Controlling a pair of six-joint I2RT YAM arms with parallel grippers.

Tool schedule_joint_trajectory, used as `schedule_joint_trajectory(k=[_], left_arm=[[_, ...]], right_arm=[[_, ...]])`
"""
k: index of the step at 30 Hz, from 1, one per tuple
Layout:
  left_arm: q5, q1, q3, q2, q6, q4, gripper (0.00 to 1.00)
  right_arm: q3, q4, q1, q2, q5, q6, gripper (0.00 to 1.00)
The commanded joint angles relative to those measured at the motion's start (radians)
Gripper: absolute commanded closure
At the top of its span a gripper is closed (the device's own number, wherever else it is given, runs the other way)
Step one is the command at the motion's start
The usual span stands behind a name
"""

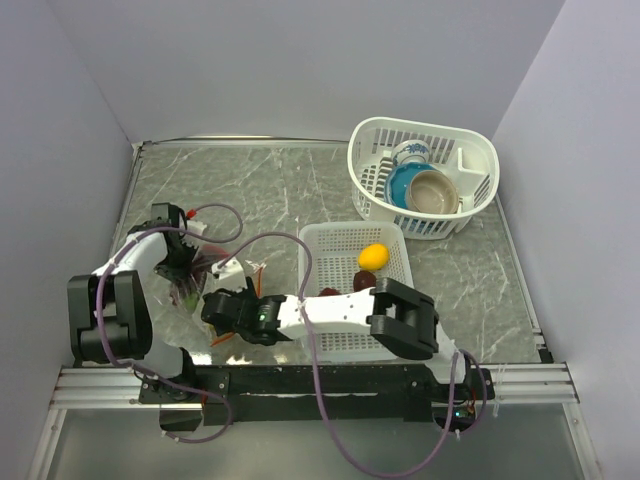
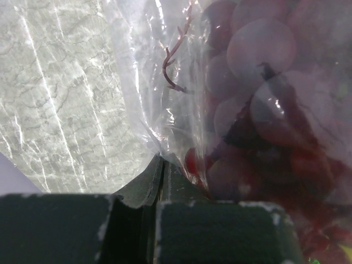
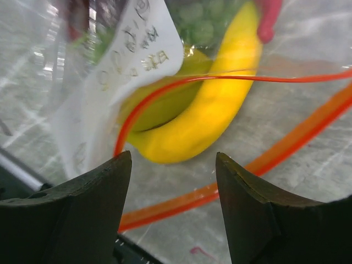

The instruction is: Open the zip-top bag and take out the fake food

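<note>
The clear zip-top bag (image 1: 222,270) lies at the left of the table between both grippers. My left gripper (image 2: 161,165) is shut on a fold of its plastic (image 2: 137,82), with the purple grapes (image 2: 258,82) showing through the film beside it. My right gripper (image 3: 173,165) stands open at the bag's mouth, nothing between its fingers. Just beyond its tips lies the yellow banana (image 3: 214,115), inside the loop of the orange-red zipper strip (image 3: 286,146). A green piece (image 3: 203,22) sits deeper in the bag. A yellow-orange round fruit (image 1: 373,256) and a dark red apple (image 1: 365,281) lie in the flat white basket (image 1: 325,250).
A deeper white slotted basket (image 1: 470,210) at the back right holds a blue bowl (image 1: 405,182) and a tan bowl (image 1: 435,192). My right arm (image 1: 340,310) stretches left across the front of the flat basket. Walls close the table on three sides.
</note>
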Motion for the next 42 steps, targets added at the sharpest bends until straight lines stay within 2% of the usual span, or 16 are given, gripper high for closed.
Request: schedule_joint_trajectory(k=[1, 7, 12, 19, 26, 33, 36, 37, 40, 42], left_arm=[[0.025, 0.0, 0.003, -0.043, 0.011, -0.013, 0.99], [0.039, 0.0, 0.005, -0.044, 0.013, -0.02, 0.99], [0.052, -0.001, -0.004, -0.044, 0.014, -0.026, 0.99], [0.052, -0.001, -0.012, -0.058, 0.022, -0.029, 0.99], [0.048, -0.001, -0.032, -0.058, 0.03, -0.017, 0.99], [0.059, -0.001, -0.026, -0.066, 0.027, -0.026, 0.99], [0.055, 0.0, -0.027, -0.075, 0.034, -0.034, 0.99], [0.052, 0.0, -0.029, -0.076, 0.036, -0.032, 0.99], [0.047, 0.0, -0.03, -0.078, 0.039, -0.029, 0.99], [0.045, 0.0, -0.029, -0.072, 0.034, -0.025, 0.99]], right_arm=[[0.055, -0.025, -0.025, 0.033, -0.018, 0.002, 0.3], [0.099, -0.048, -0.043, 0.071, 0.013, -0.003, 0.26], [0.225, -0.137, -0.055, 0.157, 0.082, 0.03, 0.21], [0.355, -0.255, -0.065, 0.255, 0.111, 0.049, 0.24], [0.205, -0.242, -0.068, 0.196, 0.162, 0.095, 0.25], [0.204, -0.243, -0.069, 0.203, 0.165, 0.097, 0.28], [0.196, -0.226, -0.069, 0.193, 0.169, 0.091, 0.41], [0.187, -0.225, -0.068, 0.18, 0.174, 0.09, 0.56], [0.147, -0.213, -0.069, 0.13, 0.179, 0.08, 0.76], [0.097, -0.202, -0.069, 0.09, 0.174, 0.061, 0.81]])
